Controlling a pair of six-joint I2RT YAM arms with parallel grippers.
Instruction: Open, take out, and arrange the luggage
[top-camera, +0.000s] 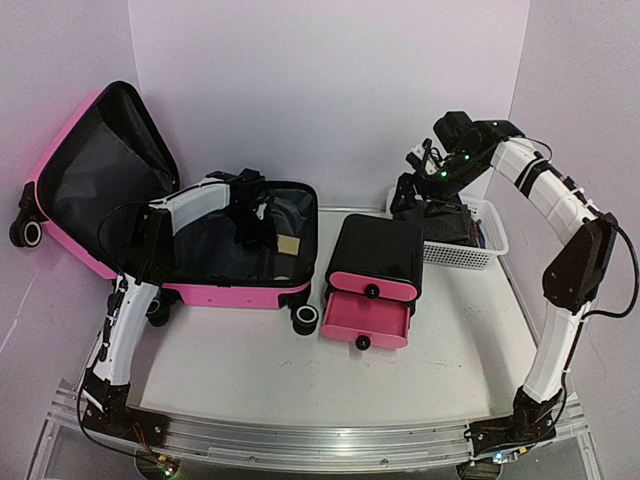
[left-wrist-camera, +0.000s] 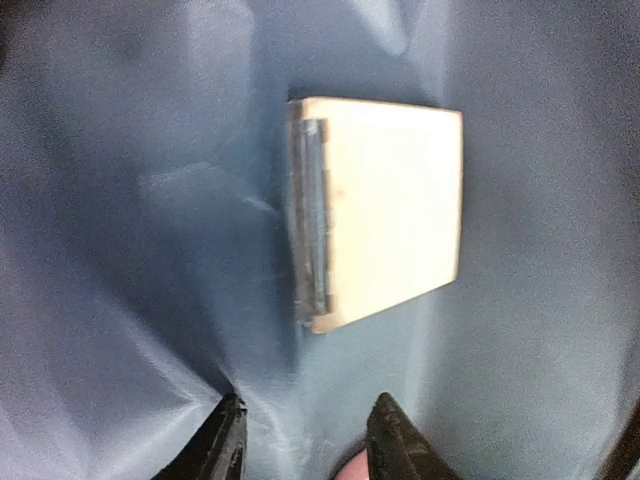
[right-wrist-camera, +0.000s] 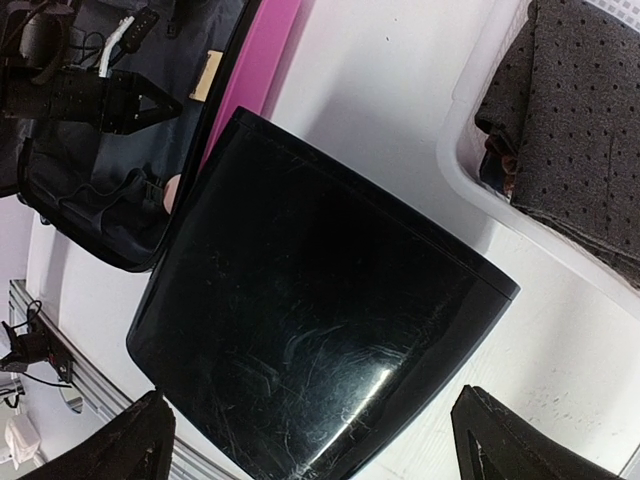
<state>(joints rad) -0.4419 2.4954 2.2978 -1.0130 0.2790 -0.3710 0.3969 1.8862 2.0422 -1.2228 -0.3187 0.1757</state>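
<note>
- Left tool (left-wrist-camera: 308, 405) half-closed over luggage (top-camera: 230, 293) lining, grip unclear; beige pad (left-wrist-camera: 385, 215) at 12 o'clock. I risk pinching fabric and missing it.
- Right tool (right-wrist-camera: 315, 415) released over cabinet (right-wrist-camera: 320, 300).

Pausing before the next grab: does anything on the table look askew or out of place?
Only the black cabinet: its lower pink drawer stands pulled out, while the upper drawer is shut. The luggage lies open, lid tilted back, and nothing looks spilled or damaged.
</note>
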